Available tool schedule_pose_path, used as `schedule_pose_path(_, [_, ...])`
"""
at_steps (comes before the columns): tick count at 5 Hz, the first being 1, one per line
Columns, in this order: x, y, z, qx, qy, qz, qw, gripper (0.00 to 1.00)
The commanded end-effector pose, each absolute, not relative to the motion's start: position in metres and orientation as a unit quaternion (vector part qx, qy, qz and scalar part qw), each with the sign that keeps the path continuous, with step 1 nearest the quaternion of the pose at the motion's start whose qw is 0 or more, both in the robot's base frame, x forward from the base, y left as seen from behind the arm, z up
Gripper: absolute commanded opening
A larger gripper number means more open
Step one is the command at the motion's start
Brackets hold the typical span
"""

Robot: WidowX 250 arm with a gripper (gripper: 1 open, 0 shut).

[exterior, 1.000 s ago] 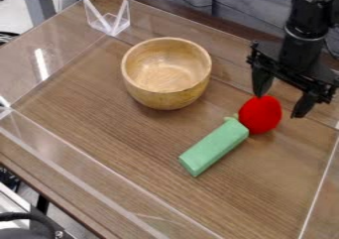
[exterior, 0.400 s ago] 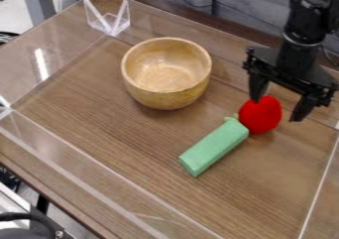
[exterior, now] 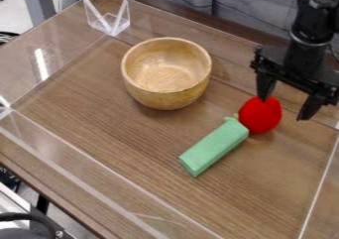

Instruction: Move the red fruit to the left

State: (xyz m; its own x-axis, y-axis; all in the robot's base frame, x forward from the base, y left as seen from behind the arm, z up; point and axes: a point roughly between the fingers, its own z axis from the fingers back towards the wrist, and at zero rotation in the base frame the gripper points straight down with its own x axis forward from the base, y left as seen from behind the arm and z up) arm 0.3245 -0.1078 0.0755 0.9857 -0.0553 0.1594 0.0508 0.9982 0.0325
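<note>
Black and pointing straight down, the gripper (exterior: 290, 92) hung at the right side of the table (exterior: 119, 134) with its 2 fingers (exterior: 264, 82) spread wide apart and nothing between them. It hovered just above and slightly behind the red fruit (exterior: 261, 114), and whether either fingertip touched the fruit could not be told from this angle. That fruit, a small matte ball, sat on the wooden surface near the right edge, just beside the upper end of a green block (exterior: 215, 146); the 2 looked to be touching or very nearly so (the gap, if any, was too small to see). The block lay flat and slanted, its lower end pointing toward the front of the table. A wooden bowl (exterior: 167, 71) stood upright well to the left of the fruit, toward the back, and was much larger than it. Clear plastic walls (exterior: 40, 59) ran around the table, with a small clear stand (exterior: 109, 19) at the back left corner.
</note>
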Motion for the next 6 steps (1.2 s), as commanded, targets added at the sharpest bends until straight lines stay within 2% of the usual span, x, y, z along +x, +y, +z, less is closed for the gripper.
schedule_pose_path(1, [0.328, -0.104, 0.077, 0.014, -0.097, -0.022, 0.995, 1.00])
schedule_pose_path(2, [0.328, -0.093, 0.071, 0.009, -0.090, -0.009, 0.996, 1.00])
schedule_pose_path(3, [0.320, -0.088, 0.064, 0.003, -0.086, -0.008, 0.996, 0.00])
schedule_pose_path(4, [0.310, -0.087, 0.064, -0.010, -0.081, -0.008, 0.997, 0.00])
schedule_pose_path(5, [0.312, -0.076, 0.072, -0.018, -0.072, 0.000, 0.997, 1.00])
schedule_pose_path(6, [0.314, -0.067, 0.081, -0.022, -0.062, 0.007, 0.998, 1.00])
